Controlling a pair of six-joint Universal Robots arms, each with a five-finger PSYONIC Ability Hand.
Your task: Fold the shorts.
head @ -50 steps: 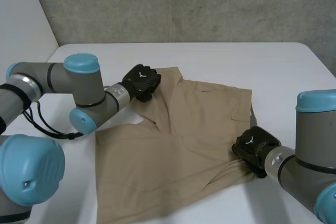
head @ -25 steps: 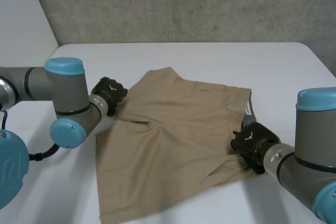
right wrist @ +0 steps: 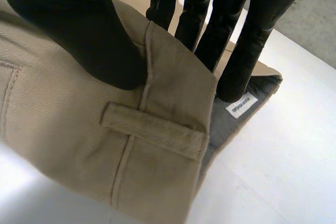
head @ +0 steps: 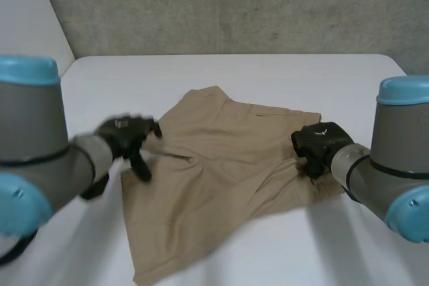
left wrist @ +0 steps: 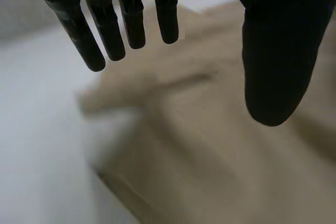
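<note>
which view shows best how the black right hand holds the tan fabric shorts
The right wrist view: the black right hand pinches the waistband of the tan fabric shorts, thumb outside, fingers inside, beside a belt loop. The head view gives the hand's back there. The left wrist view gives cloth under the open left hand.

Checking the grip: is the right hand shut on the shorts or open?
Shut: the right hand pinches the shorts at the waistband, beside a belt loop.

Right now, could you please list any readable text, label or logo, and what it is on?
White tag inside the waistband of the shorts: dark print, too small to read.
On the right hand: white emblem, no readable letters.
On the left hand: blurred white mark, unreadable.
</note>
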